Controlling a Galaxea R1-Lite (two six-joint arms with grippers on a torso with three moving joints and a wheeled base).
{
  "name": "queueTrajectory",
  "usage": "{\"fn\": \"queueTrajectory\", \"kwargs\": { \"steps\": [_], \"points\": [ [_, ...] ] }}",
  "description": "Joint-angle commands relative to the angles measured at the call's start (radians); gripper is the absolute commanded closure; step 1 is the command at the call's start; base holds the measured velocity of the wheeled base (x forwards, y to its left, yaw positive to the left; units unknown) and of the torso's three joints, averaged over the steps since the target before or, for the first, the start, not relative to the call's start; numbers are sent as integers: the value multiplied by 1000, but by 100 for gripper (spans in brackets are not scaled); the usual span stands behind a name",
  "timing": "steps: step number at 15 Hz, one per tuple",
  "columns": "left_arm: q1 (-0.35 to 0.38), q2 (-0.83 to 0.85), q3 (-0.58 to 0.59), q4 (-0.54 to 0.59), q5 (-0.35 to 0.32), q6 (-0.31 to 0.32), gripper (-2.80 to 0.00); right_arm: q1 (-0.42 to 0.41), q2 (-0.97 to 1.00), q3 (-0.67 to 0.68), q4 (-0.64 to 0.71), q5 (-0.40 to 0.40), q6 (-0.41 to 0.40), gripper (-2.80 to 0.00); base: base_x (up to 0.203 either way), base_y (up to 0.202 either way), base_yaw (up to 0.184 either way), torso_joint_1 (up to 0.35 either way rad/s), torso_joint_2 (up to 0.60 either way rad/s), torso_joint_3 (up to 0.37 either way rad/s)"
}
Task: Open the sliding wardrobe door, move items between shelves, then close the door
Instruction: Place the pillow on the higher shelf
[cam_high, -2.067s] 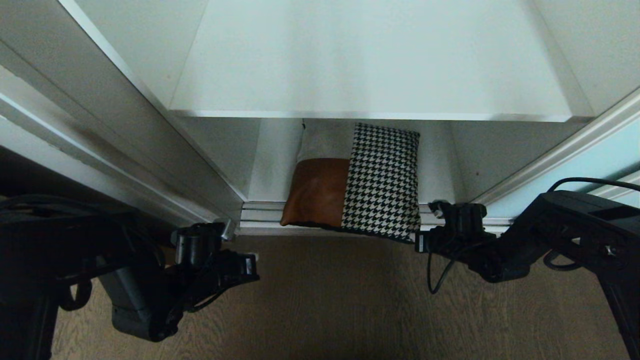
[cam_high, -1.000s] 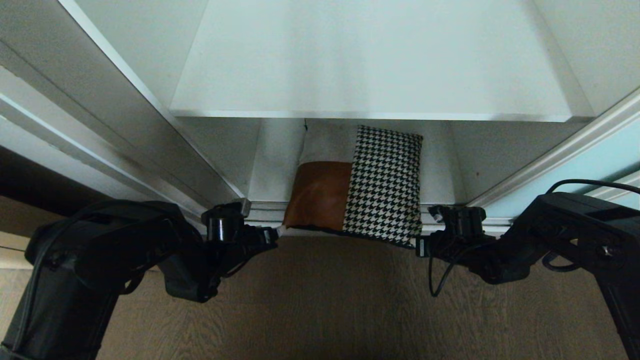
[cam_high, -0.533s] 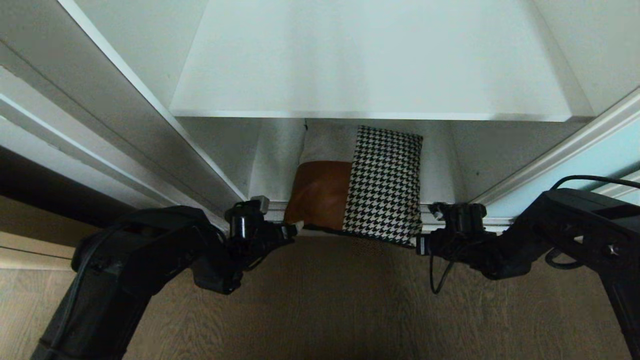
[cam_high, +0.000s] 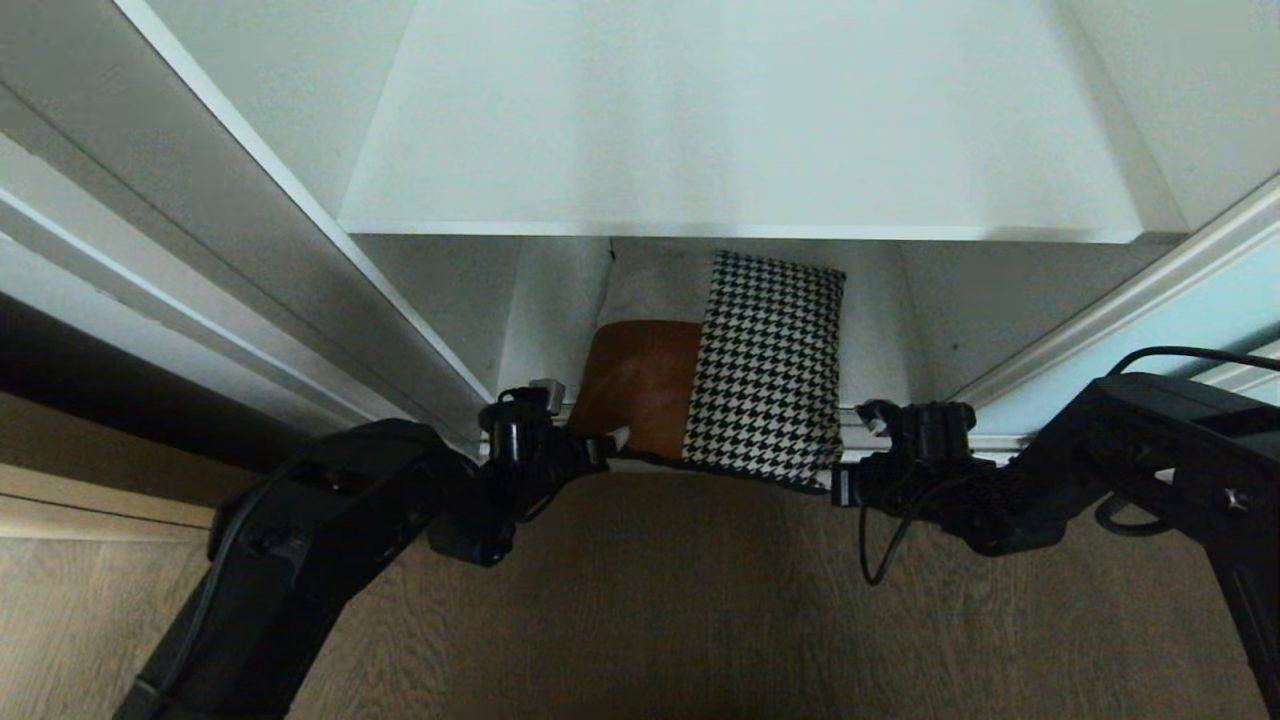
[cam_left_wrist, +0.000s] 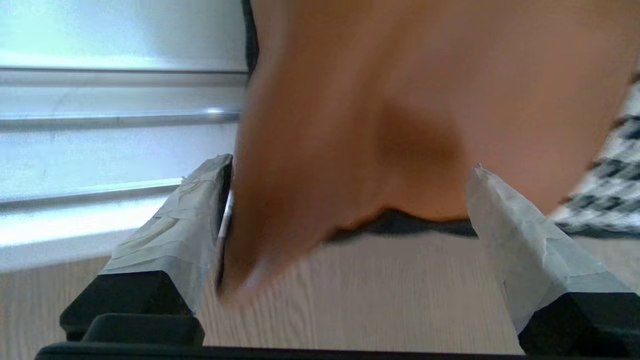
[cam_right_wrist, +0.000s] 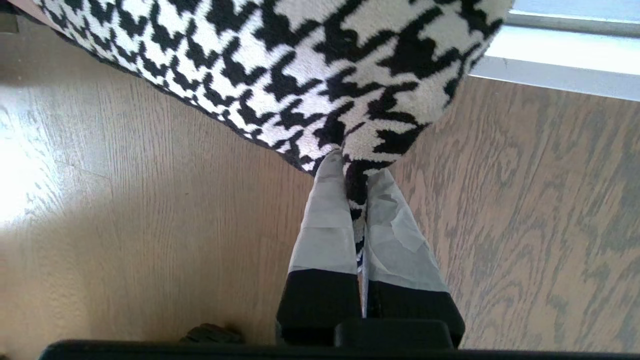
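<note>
Wood-grain floor (cam_high: 700, 600) (brown planks) fronts a silver track (cam_left_wrist: 115, 120).

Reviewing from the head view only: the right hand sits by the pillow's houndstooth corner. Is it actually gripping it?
Observer: Yes. The right wrist view shows the right hand shut on the houndstooth corner of the pillow.
Operator: And the left hand?
Observer: The left hand is open, its fingers on either side of the tan corner, not closed on it.
Operator: Does that corner lie inside the wardrobe?
Observer: No. It hangs past the door track, over the wooden floor.
</note>
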Motion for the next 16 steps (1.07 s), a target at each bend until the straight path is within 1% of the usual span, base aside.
{"fn": "queueTrajectory", "kwargs": {
  "steps": [1, 4, 8, 11, 12, 13, 14, 16],
  "points": [
    [6, 60, -55, -5, 0, 2, -280, 1, 14, -3, -6, 2, 1, 0, 0, 0, 0, 0, 0, 0],
    [8, 90, -112, -6, 0, 16, -280, 1, 19, -2, -9, 2, 1, 0, 0, 0, 0, 0, 0, 0],
    [14, 136, -226, 1, 3, 64, -280, 2, 18, 1, -11, 9, 1, 0, 0, 0, 0, 0, 0, 0],
    [21, 167, -314, 29, 16, 67, -280, 4, 15, 10, -15, 24, 3, 0, 0, 0, 0, 0, 0, 0],
    [22, 183, -359, 43, 23, 66, 0, 4, 14, 12, -15, 24, 3, 0, 0, 0, 0, 0, 0, 0],
    [22, 201, -398, 59, 40, 65, 0, 4, 15, 10, -15, 24, 3, 0, 0, 0, 0, 0, 0, 0],
    [21, 206, -405, 66, 53, 63, 0, 2, 16, 12, -15, 24, 3, 0, 0, 0, 0, 0, 0, 0],
    [21, 201, -397, 75, 54, 59, 0, 2, 13, 15, -15, 25, 3, 0, 0, 0, 0, 0, 0, 0]
  ]
}}
